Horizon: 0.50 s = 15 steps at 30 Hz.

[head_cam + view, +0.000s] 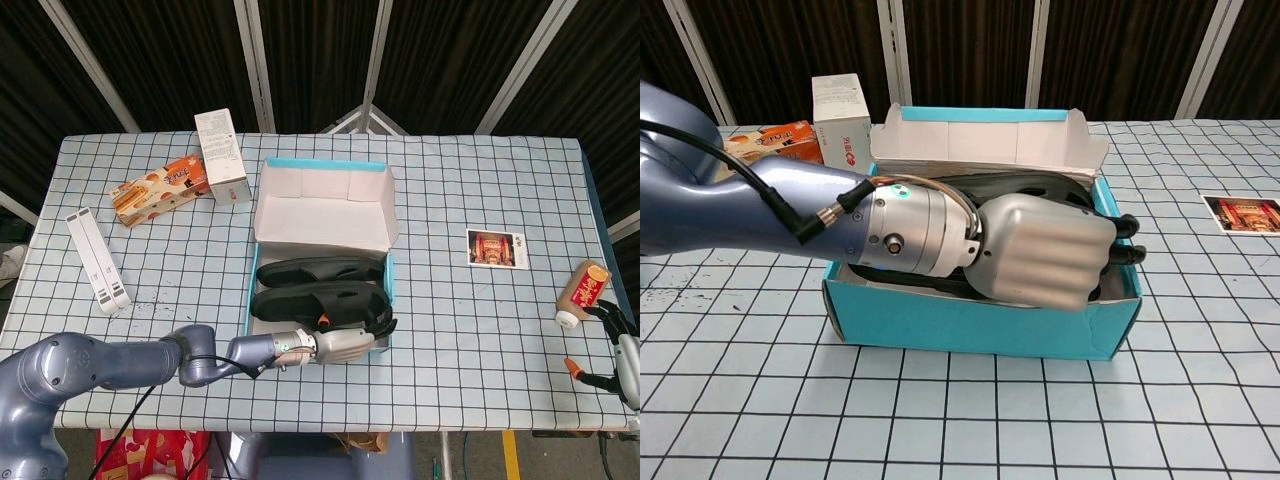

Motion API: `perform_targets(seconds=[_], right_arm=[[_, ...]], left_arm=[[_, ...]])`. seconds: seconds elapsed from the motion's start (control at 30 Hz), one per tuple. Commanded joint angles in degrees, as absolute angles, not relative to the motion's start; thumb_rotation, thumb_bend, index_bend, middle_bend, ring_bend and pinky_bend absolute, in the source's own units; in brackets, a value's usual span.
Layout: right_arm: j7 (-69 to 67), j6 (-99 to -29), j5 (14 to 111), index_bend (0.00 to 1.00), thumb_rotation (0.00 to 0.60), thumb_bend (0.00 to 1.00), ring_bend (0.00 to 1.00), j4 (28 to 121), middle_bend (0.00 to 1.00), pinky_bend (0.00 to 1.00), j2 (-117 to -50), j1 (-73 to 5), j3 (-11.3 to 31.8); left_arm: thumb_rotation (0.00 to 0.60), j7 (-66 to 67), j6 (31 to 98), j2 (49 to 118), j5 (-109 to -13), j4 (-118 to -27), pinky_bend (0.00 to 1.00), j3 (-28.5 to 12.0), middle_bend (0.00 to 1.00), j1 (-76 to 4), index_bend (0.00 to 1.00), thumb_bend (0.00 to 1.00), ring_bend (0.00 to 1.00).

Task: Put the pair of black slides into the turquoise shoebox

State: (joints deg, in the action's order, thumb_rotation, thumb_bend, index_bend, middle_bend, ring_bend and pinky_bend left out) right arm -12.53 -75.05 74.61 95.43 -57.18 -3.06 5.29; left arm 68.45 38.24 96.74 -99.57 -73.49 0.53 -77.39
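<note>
Now left hand (pixel 1045 250) grips the near black slide (pixel 320 299) inside turquoise shoebox (pixel 970 325).

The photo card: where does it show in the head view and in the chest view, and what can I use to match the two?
Head view: the photo card lies flat on the checked cloth, right of centre, apart from the turquoise shoebox.
Chest view: the same card sits at the right edge, partly cut off.
Shared landmark: the turquoise shoebox, to the card's left in both.
</note>
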Motion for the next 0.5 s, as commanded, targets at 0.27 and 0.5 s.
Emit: perform_targets(seconds=[0.27,0.5], right_arm=[[-12.65,-74.83,74.76,0.23,0.600,0.23,0.23,95.46,0.14,0.27,-57.11,-3.16,5.23],[-12.59,-75.01,74.77,0.24,0.600,0.23,0.23,95.50,0.14,0.27,-57.16,-3.11,5.25]], left_arm=[[0.600,66.83,37.71,98.40,-102.09,-70.80,0.18,1.65,0.49,-76.87,0.31,0.44,0.09],[0.600,66.65,37.71,98.84,-101.35,-70.18,0.18,0.40,0.44,-75.69,0.29,0.33,0.09]])
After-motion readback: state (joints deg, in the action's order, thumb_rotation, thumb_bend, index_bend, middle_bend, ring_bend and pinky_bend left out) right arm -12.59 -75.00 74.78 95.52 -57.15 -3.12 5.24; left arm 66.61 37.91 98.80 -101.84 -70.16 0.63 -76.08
